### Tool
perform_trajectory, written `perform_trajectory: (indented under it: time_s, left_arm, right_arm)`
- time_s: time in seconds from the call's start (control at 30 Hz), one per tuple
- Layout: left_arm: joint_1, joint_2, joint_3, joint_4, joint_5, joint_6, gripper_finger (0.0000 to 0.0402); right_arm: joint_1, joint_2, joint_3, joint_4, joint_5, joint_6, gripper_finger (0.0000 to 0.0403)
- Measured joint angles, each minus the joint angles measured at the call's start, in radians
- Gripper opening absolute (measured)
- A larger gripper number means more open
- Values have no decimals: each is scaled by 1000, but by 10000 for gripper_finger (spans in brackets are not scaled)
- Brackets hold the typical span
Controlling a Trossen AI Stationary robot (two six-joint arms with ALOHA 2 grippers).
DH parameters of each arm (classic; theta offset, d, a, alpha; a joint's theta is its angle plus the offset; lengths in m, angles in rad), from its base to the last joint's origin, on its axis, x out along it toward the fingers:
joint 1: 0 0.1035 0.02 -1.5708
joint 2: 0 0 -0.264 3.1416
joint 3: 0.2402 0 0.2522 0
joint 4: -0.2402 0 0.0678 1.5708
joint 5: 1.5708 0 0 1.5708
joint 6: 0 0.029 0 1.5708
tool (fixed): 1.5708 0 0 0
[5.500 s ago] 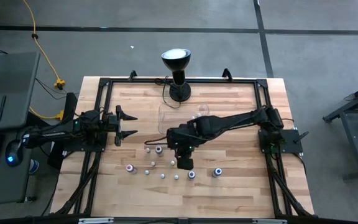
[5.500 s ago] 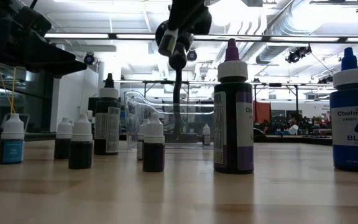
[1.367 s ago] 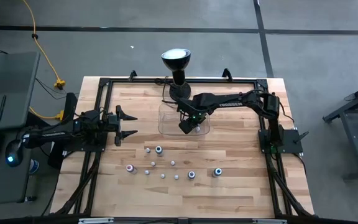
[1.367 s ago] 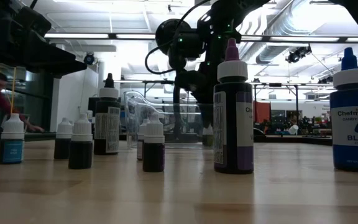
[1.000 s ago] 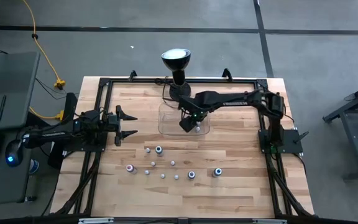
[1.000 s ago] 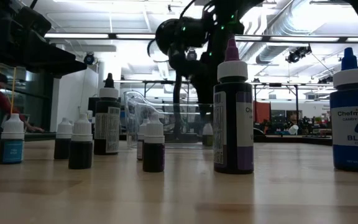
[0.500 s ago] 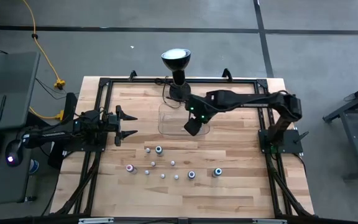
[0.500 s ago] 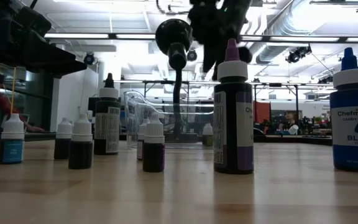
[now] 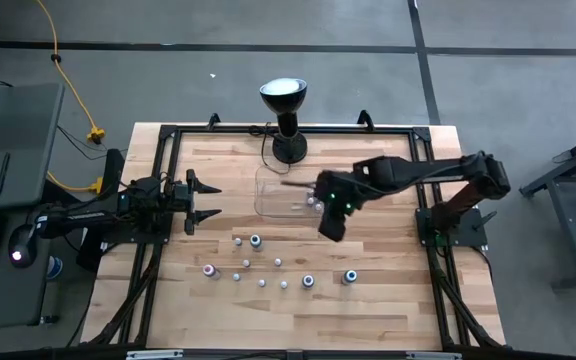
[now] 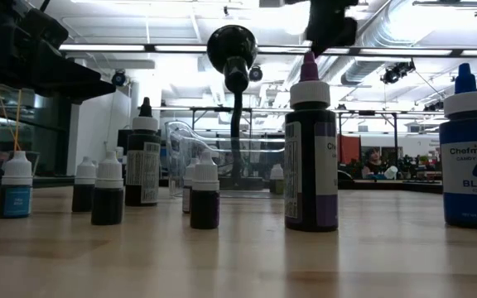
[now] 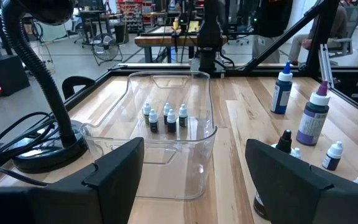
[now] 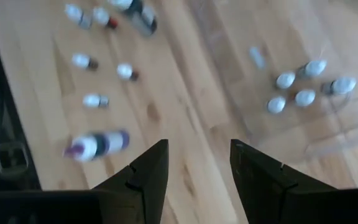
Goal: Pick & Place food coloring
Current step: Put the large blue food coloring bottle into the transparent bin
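The right tool (image 9: 332,224) is hanging above the worktop (image 9: 388,300) with its two fingers (image 12: 146,173) standing apart and nothing between them, so it's carrying zilch right now. Just beside it, toward the lamp end, the clear plastic tray (image 9: 268,205) is sitting with a little huddle of five food coloring bottles (image 11: 166,117) standing upright inside, near the wall closest to this tool. Going further out on the other side, the rest of the food coloring (image 9: 255,241) is standing scattered on the bare wood, a loose bunch of small white-capped bottles plus a couple of bigger ones, like the blue-capped one (image 9: 350,277) and the purple-labelled one (image 10: 310,149). From the low camera they're all looking upright, and the big one on the far side is reading "BLUE" (image 10: 472,157). Beyond the tray the black lamp (image 9: 285,118) is standing at the worktop's back edge, its cable curling by its base. Way across from the right tool, the left tool (image 9: 206,200) is waiting over its own side of the worktop, fingers (image 11: 114,168) spread wide and holding nothing, pointing toward the tray. In the room behind, a person (image 11: 319,28) is sitting on a chair.
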Motion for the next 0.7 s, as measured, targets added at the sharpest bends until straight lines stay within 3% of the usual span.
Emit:
perform_trajectory:
  time_s: [0.17, 0.5, 0.7]
  left_arm:
    - [0, 0, 0, 0, 0, 0, 278]
    - [0, 0, 0, 0, 0, 0, 278]
    - [0, 0, 0, 0, 0, 0, 278]
  right_arm:
    - [76, -20, 0, -118, 10, 3, 161]
    - [247, -63, -2, -281, 148, 40, 161]
    - [319, -65, -3, -324, 112, 158, 161]
